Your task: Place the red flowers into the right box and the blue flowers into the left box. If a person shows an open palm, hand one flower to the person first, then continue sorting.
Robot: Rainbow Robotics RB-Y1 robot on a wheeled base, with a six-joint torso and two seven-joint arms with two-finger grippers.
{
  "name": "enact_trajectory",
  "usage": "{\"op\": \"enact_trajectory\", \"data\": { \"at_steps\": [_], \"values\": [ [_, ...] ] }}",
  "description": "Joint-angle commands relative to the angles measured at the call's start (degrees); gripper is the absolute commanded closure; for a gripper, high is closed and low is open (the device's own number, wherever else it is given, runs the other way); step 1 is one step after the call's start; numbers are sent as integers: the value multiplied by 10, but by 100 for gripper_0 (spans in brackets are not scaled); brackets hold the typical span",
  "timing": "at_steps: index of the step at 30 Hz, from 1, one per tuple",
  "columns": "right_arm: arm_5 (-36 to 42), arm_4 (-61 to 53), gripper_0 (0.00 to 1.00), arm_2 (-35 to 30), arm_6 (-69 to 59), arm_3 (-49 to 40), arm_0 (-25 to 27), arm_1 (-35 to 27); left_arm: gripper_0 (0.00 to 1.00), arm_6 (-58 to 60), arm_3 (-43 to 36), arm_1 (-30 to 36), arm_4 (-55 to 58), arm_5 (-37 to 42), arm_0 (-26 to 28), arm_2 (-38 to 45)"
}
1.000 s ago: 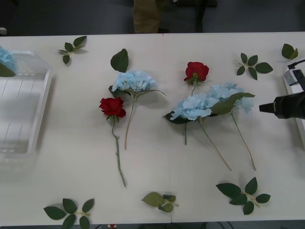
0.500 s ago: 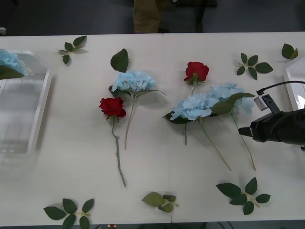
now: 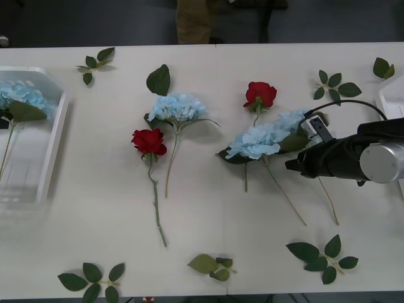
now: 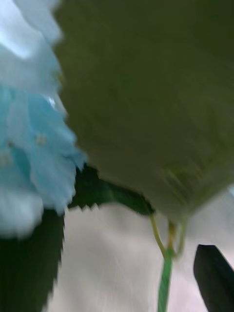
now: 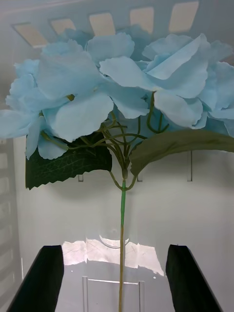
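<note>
— Where's the right hand (image 3: pixel 291 166)?
— At three o'clock on the pale bench (image 3: pixel 208 252), over the fluffy light-blue flower clusters (image 3: pixel 257 140); it's spread.
— And the left hand (image 5: pixel 116 278)?
— Spread wide in the white shallow plastic left box (image 3: pixel 53 139), at nine o'clock, a blue flower's stem (image 5: pixel 122 229) between its fingers, seemingly untouched.

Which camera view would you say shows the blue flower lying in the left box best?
The left wrist view: the blue flower shows whole between the open left gripper fingers. The front view catches it at the left box edge; the right wrist view shows other blooms.
</note>
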Motion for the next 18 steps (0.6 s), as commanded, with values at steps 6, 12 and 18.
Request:
{"op": "enact_trajectory", "data": {
  "at_steps": [6,12,18],
  "values": [
    [28,52,100,1,-31,7,-37,32,12,-16,-84,-2,0,146,9,30],
    [28,53,100,-3,-31,6,-37,26,13,103,-196,-16,-11,255,10,29],
    [59,37,100,-27,-31,-30,-36,-20,13,165,-303,-68,-55,334,9,6]
  ]
}}
